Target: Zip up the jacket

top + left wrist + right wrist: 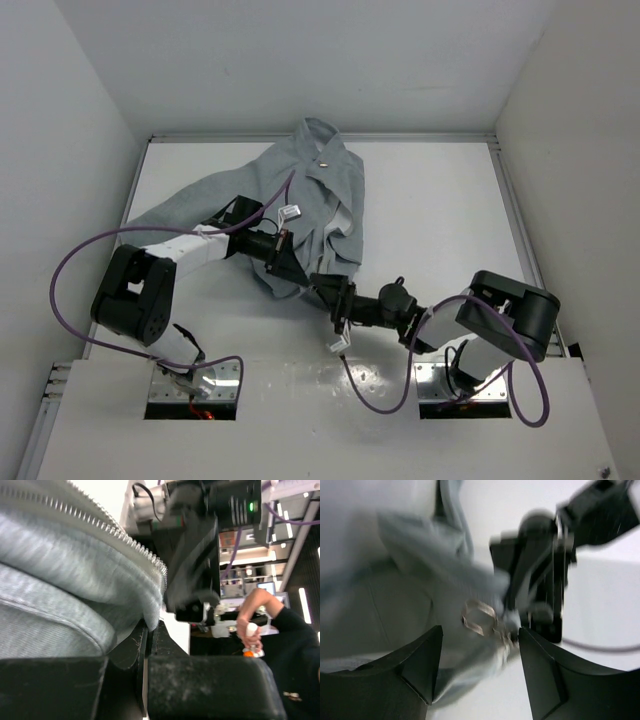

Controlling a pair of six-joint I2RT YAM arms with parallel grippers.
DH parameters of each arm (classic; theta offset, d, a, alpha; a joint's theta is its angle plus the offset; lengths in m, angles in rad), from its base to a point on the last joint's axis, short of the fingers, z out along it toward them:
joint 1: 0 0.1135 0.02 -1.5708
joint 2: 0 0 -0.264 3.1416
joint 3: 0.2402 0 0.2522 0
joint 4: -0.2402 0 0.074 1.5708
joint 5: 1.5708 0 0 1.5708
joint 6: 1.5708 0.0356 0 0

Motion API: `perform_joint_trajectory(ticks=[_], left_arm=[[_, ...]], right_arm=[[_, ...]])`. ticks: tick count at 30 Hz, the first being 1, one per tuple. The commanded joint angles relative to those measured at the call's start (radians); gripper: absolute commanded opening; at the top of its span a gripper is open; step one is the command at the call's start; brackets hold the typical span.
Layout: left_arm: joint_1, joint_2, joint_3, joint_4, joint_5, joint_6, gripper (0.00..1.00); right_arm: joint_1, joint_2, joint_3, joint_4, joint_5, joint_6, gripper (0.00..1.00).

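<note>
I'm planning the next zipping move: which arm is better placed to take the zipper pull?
Right. The right gripper is open, with the metal pull ring just ahead between its fingers. The left gripper is shut on the jacket edge below the zipper teeth, likely anchoring it.

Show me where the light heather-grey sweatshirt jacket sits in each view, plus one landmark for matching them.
Top external: the light heather-grey sweatshirt jacket lies crumpled at upper centre of the white table, one sleeve trailing left.
Left wrist: it fills the upper left, zipper teeth along its edge.
Right wrist: blurred, it covers the left and centre.
Shared landmark: the left gripper, shut on the jacket's near edge, shows in all three views.
</note>
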Motion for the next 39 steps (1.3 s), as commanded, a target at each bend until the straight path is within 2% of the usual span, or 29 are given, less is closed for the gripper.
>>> perform_joint_trajectory(ticks=[1,6,12,19,33,39], left_arm=[[-0.004,-0.021,-0.022,-0.066,0.11,0.007,0.0],[-0.004,-0.021,-0.022,-0.066,0.119,0.007,0.0],[-0.004,-0.012,-0.022,-0.066,0.119,0.007,0.0],[-0.004,0.006,-0.013,-0.066,0.119,0.007,0.0],[-0.014,0.006,-0.013,-0.066,0.11,0.016,0.0],[-0.014,0.015,-0.013,-0.066,0.11,0.016,0.0]], right_arm=[[-0.052,-0.028,-0.006,0.143,0.088,-0.005,0.63],[-0.062,-0.036,-0.001,0.138,0.077,-0.008,0.59],[-0.059,-0.05,-0.01,0.14,0.054,0.001,0.62],[0.019,-0.073,-0.03,0.14,0.069,0.014,0.62],[0.08,-0.088,-0.004,0.141,0.086,0.011,0.47],[0.102,-0.097,-0.007,0.14,0.086,0.004,0.47]])
